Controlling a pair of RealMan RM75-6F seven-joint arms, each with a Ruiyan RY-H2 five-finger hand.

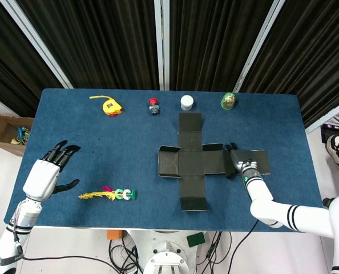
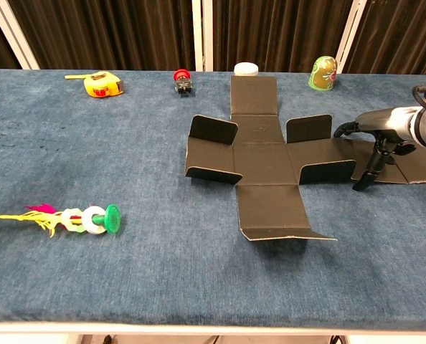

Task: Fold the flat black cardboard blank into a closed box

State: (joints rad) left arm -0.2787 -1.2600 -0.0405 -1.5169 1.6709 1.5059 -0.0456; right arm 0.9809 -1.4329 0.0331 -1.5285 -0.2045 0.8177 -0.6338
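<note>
the right hand (image 2: 382, 137) rests spread fingers (image 2: 362, 179) on the blank's (image 1: 191, 162) right flap, left hand (image 1: 47, 172) open-fingered above the surface (image 1: 101, 148) near a feathered toy (image 1: 109, 194).

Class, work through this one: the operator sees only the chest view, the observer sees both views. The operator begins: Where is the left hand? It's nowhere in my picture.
Observer: The left hand hovers over the table's near left part, fingers spread, holding nothing.
Operator: Does the cardboard's right flap run far past my frame?
Observer: No. The cardboard ends just beyond the right hand, well short of the table's right edge.
Operator: Is anything left of the table?
Observer: A brown box with small items inside stands on the floor there.
</note>
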